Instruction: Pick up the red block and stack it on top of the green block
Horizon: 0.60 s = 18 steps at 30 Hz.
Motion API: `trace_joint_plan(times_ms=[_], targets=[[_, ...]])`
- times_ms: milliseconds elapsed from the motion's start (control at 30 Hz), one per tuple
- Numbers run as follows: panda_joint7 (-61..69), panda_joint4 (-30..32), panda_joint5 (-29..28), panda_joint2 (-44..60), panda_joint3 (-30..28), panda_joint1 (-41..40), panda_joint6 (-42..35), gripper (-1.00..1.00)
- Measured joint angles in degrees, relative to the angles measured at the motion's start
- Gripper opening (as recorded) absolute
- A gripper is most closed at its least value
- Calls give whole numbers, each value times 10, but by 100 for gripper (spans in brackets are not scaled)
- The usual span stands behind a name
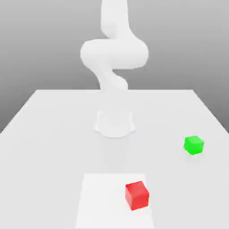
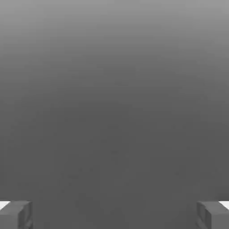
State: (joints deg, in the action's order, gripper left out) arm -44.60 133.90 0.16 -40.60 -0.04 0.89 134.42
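Observation:
The red block (image 1: 137, 195) is a small cube resting on the white table (image 1: 44, 134), near the front and slightly toward the exterior view's right. The green block (image 1: 193, 145), about the same size, sits farther back at the exterior view's right, well apart from the red one. In the hand view my gripper (image 2: 114, 215) is open, its two grey fingertips (image 2: 17, 214) far apart with nothing between them and plain grey background beyond. The white arm (image 1: 114, 53) rises from its base (image 1: 114, 123) and leaves the top of the exterior view.
A paler square patch (image 1: 103, 201) lies under the red block at the table's front. The arm's base stands mid-table behind both blocks. The table's side edges slant in toward the back.

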Motion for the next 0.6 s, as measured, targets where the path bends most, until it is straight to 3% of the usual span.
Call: trace_joint_plan(times_ms=[600], targets=[[83,152,4,377,12,54,190,0]])
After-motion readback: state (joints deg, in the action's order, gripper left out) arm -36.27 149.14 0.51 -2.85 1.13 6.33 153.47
